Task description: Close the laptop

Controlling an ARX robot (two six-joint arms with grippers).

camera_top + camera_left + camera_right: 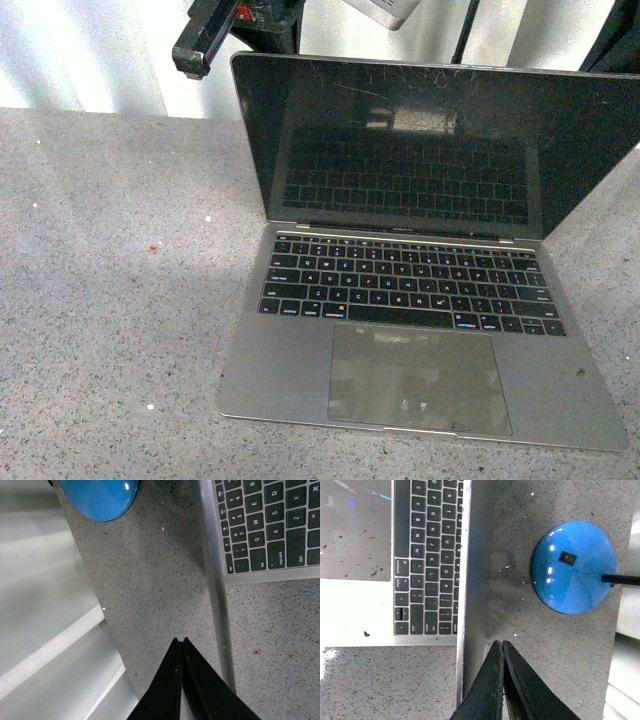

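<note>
The laptop lies open on the speckled grey table, its black scratched screen upright and leaning back. My left gripper is shut and empty, just behind the lid's thin edge near the keyboard's left end. In the front view it shows as a black shape beside the lid's upper left corner. My right gripper is shut and empty, just behind the lid's edge near the keyboard's right end. Neither gripper visibly touches the lid.
A blue lamp base with a black switch and stem stands on the table behind the screen; it also shows in the left wrist view. A pale wall runs along the table's far edge.
</note>
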